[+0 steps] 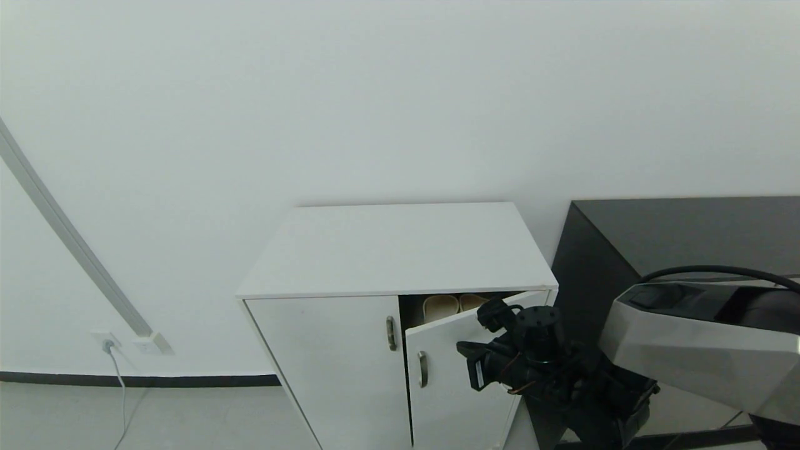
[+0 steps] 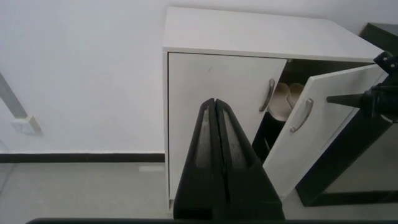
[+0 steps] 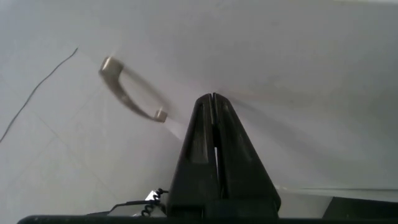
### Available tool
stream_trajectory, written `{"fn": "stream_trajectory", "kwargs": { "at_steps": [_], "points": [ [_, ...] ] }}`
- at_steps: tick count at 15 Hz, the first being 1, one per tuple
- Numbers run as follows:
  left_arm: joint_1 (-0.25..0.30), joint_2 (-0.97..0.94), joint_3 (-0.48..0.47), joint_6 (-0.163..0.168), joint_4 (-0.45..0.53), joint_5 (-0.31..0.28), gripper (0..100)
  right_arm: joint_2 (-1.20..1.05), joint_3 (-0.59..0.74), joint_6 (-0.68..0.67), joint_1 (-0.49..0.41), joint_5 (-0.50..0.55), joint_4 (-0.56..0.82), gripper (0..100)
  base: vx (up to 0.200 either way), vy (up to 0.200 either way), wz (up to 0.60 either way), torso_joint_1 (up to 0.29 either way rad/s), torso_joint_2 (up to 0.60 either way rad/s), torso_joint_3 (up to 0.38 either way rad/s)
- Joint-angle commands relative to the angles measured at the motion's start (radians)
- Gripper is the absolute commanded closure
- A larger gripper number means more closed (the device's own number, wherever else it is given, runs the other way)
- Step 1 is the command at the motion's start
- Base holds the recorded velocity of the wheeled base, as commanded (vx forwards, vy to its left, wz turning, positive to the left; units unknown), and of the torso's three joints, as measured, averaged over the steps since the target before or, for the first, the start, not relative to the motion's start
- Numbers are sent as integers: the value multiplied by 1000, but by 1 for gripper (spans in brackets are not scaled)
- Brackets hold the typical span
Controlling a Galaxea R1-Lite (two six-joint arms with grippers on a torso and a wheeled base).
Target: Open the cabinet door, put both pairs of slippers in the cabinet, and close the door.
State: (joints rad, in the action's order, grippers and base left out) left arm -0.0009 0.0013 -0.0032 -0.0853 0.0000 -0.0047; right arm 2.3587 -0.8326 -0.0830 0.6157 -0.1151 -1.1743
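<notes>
While cabinet door (image 1: 444, 406) stands ajar, right pincer (image 3: 213, 98) together beside it, left pincer (image 2: 214, 101) together

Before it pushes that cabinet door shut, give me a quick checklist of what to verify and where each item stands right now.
1. Slippers inside the cabinet: ok for the pale ones seen on the shelf; both pairs, cannot tell.
2. Right door closed: not ok, it stands ajar.
3. Left door closed: ok.
4. Right end effector shut and empty at the right door's front: ok; contact with the door, cannot tell.
5. Left end effector clear of the door's swing: ok, shut and back from the cabinet.
</notes>
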Motion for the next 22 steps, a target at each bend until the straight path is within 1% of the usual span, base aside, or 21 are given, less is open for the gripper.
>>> {"fn": "stream_trajectory", "kwargs": {
  "at_steps": [1, 6, 22],
  "points": [
    [-1, -1, 0, -1, 0, 0, 100, 11, -59, 0, -21, -3, 25, 100, 0, 0, 0, 0, 0, 0],
    [-1, 0, 0, -1, 0, 0, 100, 28, -123, 0, -48, -5, 73, 100, 0, 0, 0, 0, 0, 0],
    [-1, 0, 0, -1, 0, 0, 100, 51, -174, -1, -67, -3, 96, 100, 0, 0, 0, 0, 0, 0]
  ]
}}
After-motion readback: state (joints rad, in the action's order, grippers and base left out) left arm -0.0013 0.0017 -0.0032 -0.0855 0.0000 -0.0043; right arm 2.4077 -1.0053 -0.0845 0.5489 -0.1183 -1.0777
